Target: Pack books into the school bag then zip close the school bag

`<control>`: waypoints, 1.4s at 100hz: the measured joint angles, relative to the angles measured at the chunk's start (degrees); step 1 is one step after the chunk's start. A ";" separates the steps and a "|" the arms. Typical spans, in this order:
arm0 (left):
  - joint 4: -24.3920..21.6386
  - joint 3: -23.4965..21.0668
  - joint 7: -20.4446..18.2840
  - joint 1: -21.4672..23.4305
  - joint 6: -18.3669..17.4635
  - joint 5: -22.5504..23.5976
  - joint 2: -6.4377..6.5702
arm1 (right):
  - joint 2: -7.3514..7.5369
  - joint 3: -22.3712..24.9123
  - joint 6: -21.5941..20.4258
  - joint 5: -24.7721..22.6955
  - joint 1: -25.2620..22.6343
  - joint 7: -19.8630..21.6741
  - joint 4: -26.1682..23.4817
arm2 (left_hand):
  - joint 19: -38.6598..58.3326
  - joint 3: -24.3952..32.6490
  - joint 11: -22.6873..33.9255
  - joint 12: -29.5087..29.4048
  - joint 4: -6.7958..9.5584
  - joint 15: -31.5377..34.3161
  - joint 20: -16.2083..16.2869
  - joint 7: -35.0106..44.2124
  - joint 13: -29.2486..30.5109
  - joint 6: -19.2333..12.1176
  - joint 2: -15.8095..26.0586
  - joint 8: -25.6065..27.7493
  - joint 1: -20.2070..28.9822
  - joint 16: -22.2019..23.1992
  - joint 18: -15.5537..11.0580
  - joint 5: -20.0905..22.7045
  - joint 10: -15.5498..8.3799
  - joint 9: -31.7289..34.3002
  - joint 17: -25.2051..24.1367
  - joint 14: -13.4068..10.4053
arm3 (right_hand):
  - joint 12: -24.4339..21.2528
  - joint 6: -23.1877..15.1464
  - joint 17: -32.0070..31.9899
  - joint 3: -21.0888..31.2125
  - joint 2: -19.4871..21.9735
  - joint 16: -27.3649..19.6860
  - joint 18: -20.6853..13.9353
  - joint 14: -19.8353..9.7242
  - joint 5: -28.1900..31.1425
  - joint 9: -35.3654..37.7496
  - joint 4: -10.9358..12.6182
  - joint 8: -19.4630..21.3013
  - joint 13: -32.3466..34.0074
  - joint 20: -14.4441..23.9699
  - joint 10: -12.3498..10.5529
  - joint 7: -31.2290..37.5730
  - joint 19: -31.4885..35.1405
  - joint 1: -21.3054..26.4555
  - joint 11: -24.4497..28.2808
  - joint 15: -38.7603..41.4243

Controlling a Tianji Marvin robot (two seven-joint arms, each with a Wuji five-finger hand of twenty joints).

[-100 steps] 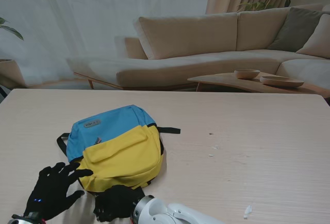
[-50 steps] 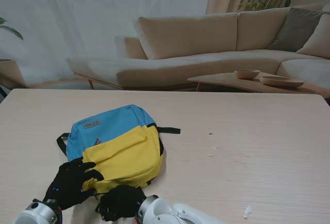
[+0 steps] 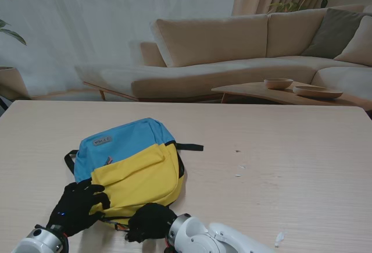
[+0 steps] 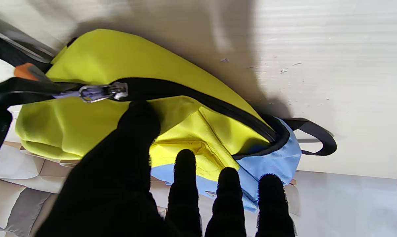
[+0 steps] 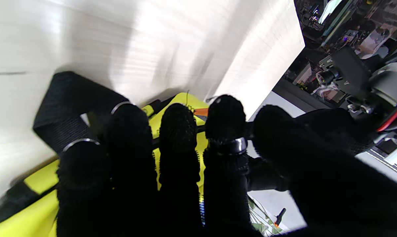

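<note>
Zipping appears to be the step in hand, judged from how things lie: no books are seen on the table [image 3: 290,148], so packing is taken as done, though the bag's contents are hidden. Nearest, the right hand [image 3: 150,222] is curled at the near edge of the school bag [image 3: 136,168]; whether the zipper pull [image 4: 101,92] is pinched cannot be told. Just beside it, the left hand [image 3: 78,205] is pressed onto the yellow fabric with fingers spread. Beyond the thumb, the black zipper track [image 4: 201,98] looks closed toward the blue end.
</note>
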 measured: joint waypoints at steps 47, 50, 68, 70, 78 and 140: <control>-0.69 -1.49 0.70 1.55 -0.72 2.77 -0.02 | 2.44 4.90 -1.71 -2.85 -1.19 4.03 -1.14 | 2.00 2.64 0.57 0.71 0.00 0.12 -0.44 3.23 0.00 2.44 -0.86 2.23 -0.03 0.00 0.00 0.00 0.00 0.01 0.00 0.01 | 2.32 -0.24 2.71 -0.15 2.04 -0.04 0.60 0.12 3.78 2.51 2.87 8.37 2.10 -0.03 0.03 -0.80 1.41 -0.62 1.97 2.74; -0.77 -1.58 0.84 1.69 -0.74 2.83 -0.02 | 2.48 5.31 -1.74 -2.85 -1.23 4.31 -1.12 | 2.00 3.23 0.58 0.72 0.00 0.12 -0.63 3.23 0.00 2.44 -0.94 2.27 -0.03 0.00 0.00 0.00 0.00 0.00 0.00 0.01 | 2.32 -0.25 2.71 -0.15 2.05 -0.04 0.60 0.12 3.77 2.51 2.87 8.39 2.10 -0.04 0.03 -0.63 1.43 -0.62 1.97 2.75; -1.03 -2.09 1.29 2.23 -0.99 3.32 -0.06 | 2.77 8.44 -2.65 -2.73 -2.45 4.79 -1.11 | 2.02 5.00 0.60 1.29 0.00 0.13 -0.70 3.23 0.00 2.44 -1.63 2.86 -0.03 0.00 0.00 0.00 0.00 0.00 0.00 0.01 | 2.39 -0.27 2.72 -0.15 2.16 -0.04 0.60 0.12 3.77 2.51 2.87 8.96 2.10 -0.08 0.03 -0.63 1.51 -0.62 1.97 2.76; -1.04 -2.10 1.25 2.23 -0.99 3.32 -0.06 | 2.84 8.62 -2.79 -2.79 -2.54 4.80 -1.10 | 2.02 5.00 0.60 1.30 0.00 0.13 -0.71 3.23 0.00 2.44 -1.63 2.92 -0.03 0.00 0.00 0.00 0.00 0.01 0.00 0.01 | 2.39 -0.27 2.72 -0.15 2.16 -0.04 0.60 0.12 3.77 2.51 2.87 8.96 2.10 -0.08 0.03 -0.62 1.52 -0.62 1.97 2.76; -1.05 -2.11 1.13 2.17 -1.06 3.16 -0.06 | 3.01 9.31 -3.05 -2.77 -2.87 4.90 -1.07 | 2.03 5.04 0.61 1.30 0.00 0.13 -0.73 3.23 0.00 2.44 -1.63 3.65 -0.03 0.00 0.00 0.00 0.00 0.01 0.00 0.01 | 2.40 -0.29 2.72 -0.15 2.16 -0.03 0.60 0.12 3.77 2.51 2.87 8.97 2.10 -0.10 0.03 -0.62 1.54 -0.62 1.98 2.77; -1.45 -0.70 -1.60 1.40 -1.03 -0.34 0.06 | 3.42 8.70 -3.11 -1.74 -2.70 5.64 -0.90 | 2.03 4.36 0.70 1.59 0.00 0.77 -1.43 -0.59 0.84 4.02 -2.06 -3.57 1.39 0.00 0.03 5.02 0.02 3.01 0.00 0.11 | 2.40 -0.23 2.72 -0.16 2.17 -0.04 0.60 0.12 6.14 2.51 2.87 9.07 2.10 -0.13 0.04 0.02 1.55 -0.62 1.98 2.77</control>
